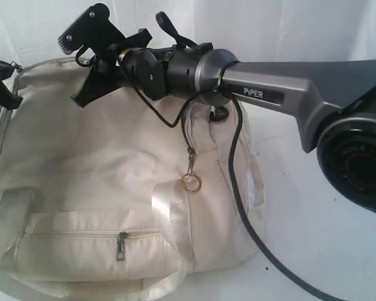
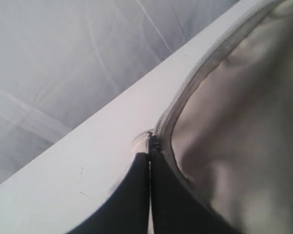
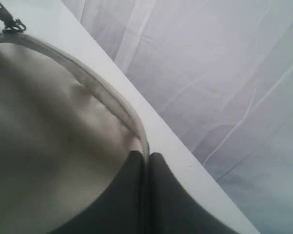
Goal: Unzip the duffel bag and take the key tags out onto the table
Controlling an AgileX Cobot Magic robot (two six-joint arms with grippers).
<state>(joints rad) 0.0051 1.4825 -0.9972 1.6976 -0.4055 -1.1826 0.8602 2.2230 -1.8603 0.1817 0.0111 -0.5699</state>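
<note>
- Duffel bag point(image 1: 81, 163), cream-white, is seen lying on the white table point(image 1: 313, 238), filling the left and middle of the exterior view.
- A zipped front pocket is shown low on the bag, its metal pull point(image 1: 121, 246) hanging down.
- A shiny webbing handle point(image 1: 166, 210) is draped over the front, and a gold metal ring point(image 1: 190, 182) is hung from a small clip beside it.
- The left gripper point(image 2: 150, 152) is shown closed, its black fingers pressed together, with the tips set against the zip slider point(image 2: 151, 138) at the end of the top zip point(image 2: 185, 87). Whether the pull is actually pinched cannot be told.
- The stretch of top zip seen in the left wrist view appears closed.
- The right arm point(image 1: 263, 94) is stretched in from the right over the top of the bag, and a black cable point(image 1: 238, 188) is trailed from it down the bag's side.
- The right gripper point(image 3: 145, 157) is likewise closed, finger against finger, with its tips laid at the bag's curved zip edge point(image 3: 88, 78). Whether any fabric is caught between them cannot be told.
- A white cloth backdrop point(image 3: 224, 73) is seen behind the table edge.
</note>
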